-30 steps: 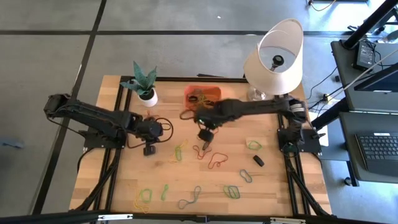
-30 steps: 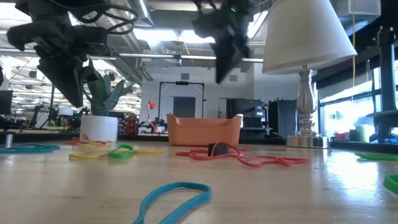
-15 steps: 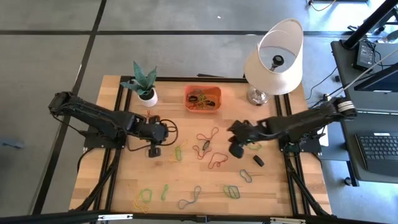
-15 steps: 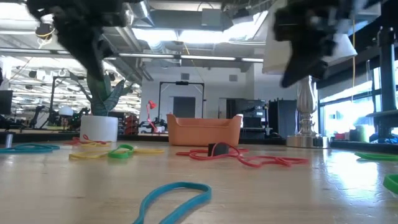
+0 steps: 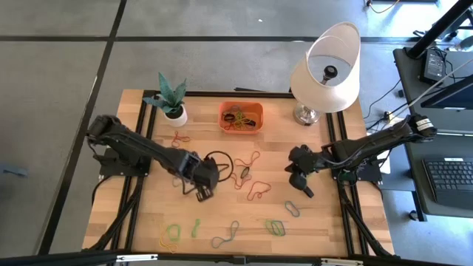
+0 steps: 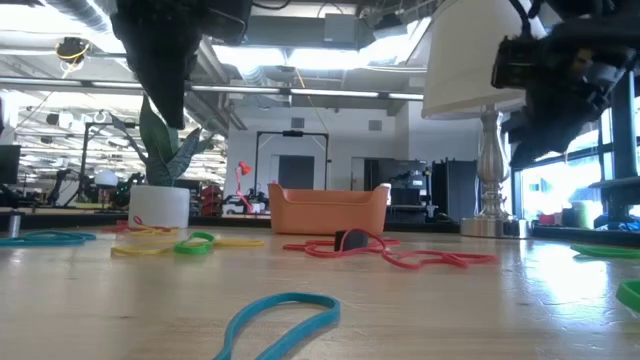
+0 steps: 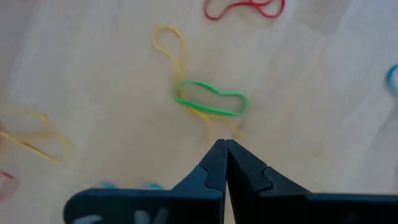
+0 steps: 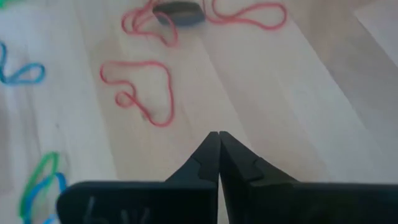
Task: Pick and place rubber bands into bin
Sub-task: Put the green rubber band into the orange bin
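The orange bin [image 5: 241, 117] stands at the table's far middle with several rubber bands inside. More rubber bands lie flat on the wood: red ones [image 5: 258, 190] in the middle, green [image 5: 276, 227] and yellow [image 5: 170, 235] ones near the front edge. My left gripper [image 5: 203, 189] hangs shut over a green band [image 7: 211, 101] that lies across a yellow one [image 7: 171, 43]. My right gripper [image 5: 298, 179] hangs shut right of centre, with a red band [image 8: 142, 87] ahead of its tips. Both grippers hold nothing.
A white-shaded lamp [image 5: 327, 65] stands at the far right and a potted plant [image 5: 172, 101] at the far left. A small black object [image 5: 307, 191] lies just beside my right gripper. Bare wood lies between the red bands and the bin.
My right gripper has drawn back from in front of the bin toward the table's right edge and sunk lower. My left gripper has gone toward the table's right and a little toward its near edge, over the green and yellow bands, rolling as it went. Both stayed shut.
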`<state>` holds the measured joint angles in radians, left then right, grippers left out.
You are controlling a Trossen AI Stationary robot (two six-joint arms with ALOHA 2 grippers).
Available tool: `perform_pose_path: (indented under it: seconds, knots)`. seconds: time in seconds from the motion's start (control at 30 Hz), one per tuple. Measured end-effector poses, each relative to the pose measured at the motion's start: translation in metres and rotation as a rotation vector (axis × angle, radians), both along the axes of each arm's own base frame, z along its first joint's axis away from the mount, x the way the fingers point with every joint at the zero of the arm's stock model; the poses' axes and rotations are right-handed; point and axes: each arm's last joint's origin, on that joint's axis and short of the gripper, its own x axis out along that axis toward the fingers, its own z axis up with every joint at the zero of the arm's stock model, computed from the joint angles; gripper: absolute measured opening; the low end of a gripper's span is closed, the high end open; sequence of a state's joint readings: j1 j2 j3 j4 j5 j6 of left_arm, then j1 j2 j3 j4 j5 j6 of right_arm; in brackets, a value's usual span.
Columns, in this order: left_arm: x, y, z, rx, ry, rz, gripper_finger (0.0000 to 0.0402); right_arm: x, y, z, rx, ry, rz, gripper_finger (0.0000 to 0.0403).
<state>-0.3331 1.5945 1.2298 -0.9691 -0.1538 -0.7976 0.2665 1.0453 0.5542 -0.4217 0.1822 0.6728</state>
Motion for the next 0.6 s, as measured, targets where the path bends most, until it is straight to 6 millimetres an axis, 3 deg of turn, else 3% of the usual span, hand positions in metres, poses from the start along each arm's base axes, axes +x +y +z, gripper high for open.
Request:
perform_pose_path:
  seconds: [0.17,0.4,0.6]
  knots:
    - [0.005,-0.033,-0.008,-0.097,-0.004,0.277,0.0003,-0.005,-0.001,-0.007,-0.05,0.027,0.058,0.0008]
    - [-0.004,-0.079,-0.033,-0.169,0.038,0.531,0.0004,-0.01,-0.002,-0.017,-0.092,0.069,0.146,0.0008]
    - [-0.004,-0.11,-0.057,-0.294,0.118,0.602,0.0004,-0.014,-0.002,-0.023,-0.101,0.093,0.186,0.0008]
